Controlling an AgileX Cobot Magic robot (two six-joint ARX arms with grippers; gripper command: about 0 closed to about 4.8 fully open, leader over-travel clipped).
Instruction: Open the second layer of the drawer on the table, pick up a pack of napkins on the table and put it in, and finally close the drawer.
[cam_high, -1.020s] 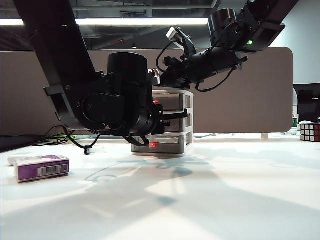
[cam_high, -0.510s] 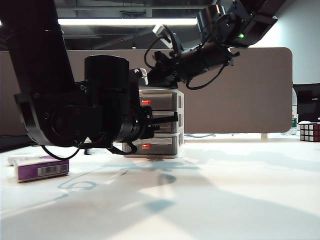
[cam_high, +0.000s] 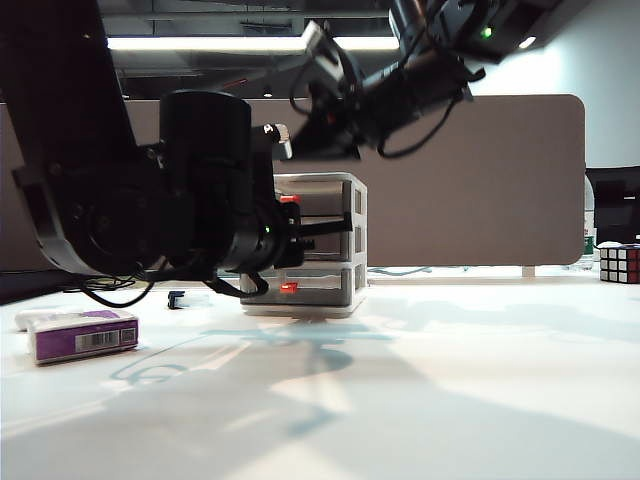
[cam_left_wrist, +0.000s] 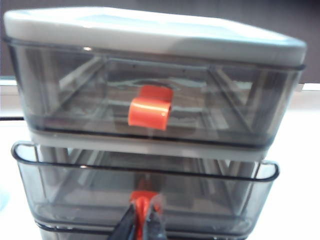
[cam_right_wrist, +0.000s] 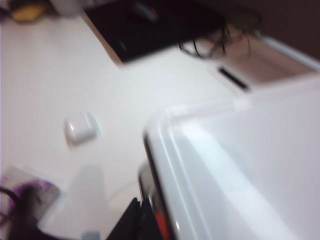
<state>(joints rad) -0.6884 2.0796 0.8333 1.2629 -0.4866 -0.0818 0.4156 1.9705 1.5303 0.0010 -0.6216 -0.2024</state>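
Note:
The drawer (cam_high: 335, 188) stands at the middle of the table (cam_high: 450, 380). Its second layer (cam_left_wrist: 75, 195) is pulled partly out, its dark rim showing below the top one. My left gripper (cam_left_wrist: 143, 223) is shut on that layer's red tab; in the exterior view the left gripper (cam_high: 290, 240) is at the unit's front. My right gripper (cam_right_wrist: 144, 220) is over the front edge of the drawer's white top (cam_right_wrist: 240, 170), fingers together; contact is unclear. The purple pack of napkins (cam_high: 82, 335) lies on the table at the left, also blurred in the right wrist view (cam_right_wrist: 25, 192).
A white oblong object (cam_high: 35, 318) lies behind the pack. A Rubik's cube (cam_high: 620, 262) sits at the far right edge. A grey partition (cam_high: 480, 180) runs behind the table. A small white thing (cam_right_wrist: 80, 127) and black cables (cam_right_wrist: 215, 45) lie left of the unit.
The left arm has drawn back to the left with the tab, and the whole unit has slid left with it. The right arm has swung left over the unit's top.

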